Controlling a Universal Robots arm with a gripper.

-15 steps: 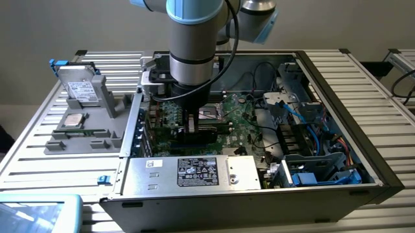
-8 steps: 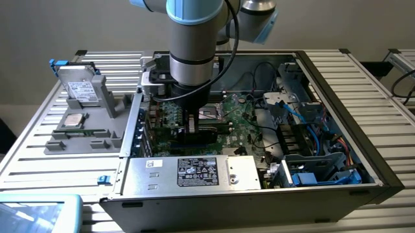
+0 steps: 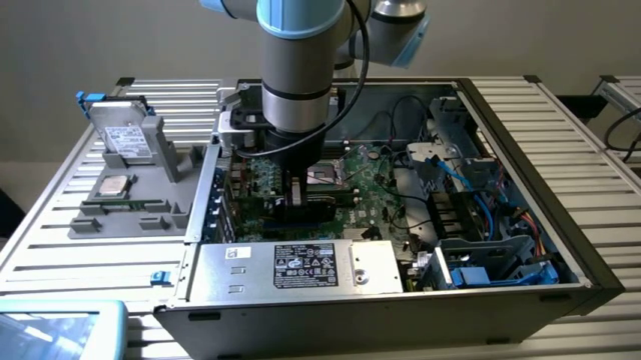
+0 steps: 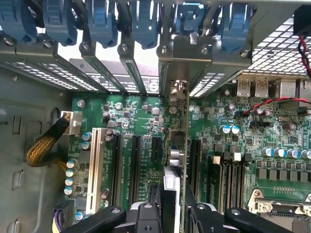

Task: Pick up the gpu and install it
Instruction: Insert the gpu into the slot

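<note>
Gripper (image 4: 171, 206) jaws clenched on the gpu (image 4: 186, 121), held edge-on and upright between them so its lower edge meets a motherboard (image 4: 141, 116) slot directly beneath.

One open computer case (image 3: 521, 142) sits on the slatted table, with one robot arm (image 3: 296, 67) reaching into it. One motherboard (image 4: 146, 111) lies inside the case. One gpu (image 4: 183, 145) stands edge-on over the motherboard. One power supply (image 3: 300, 266) occupies the near side of the case. Six blue slot latches (image 4: 102, 22) line the rear wall in the wrist view. One white expansion slot (image 4: 96, 165) shows there. One grey parts holder (image 3: 140, 187) stands at the exterior view's left, carrying one hard drive (image 3: 125, 139).
</note>
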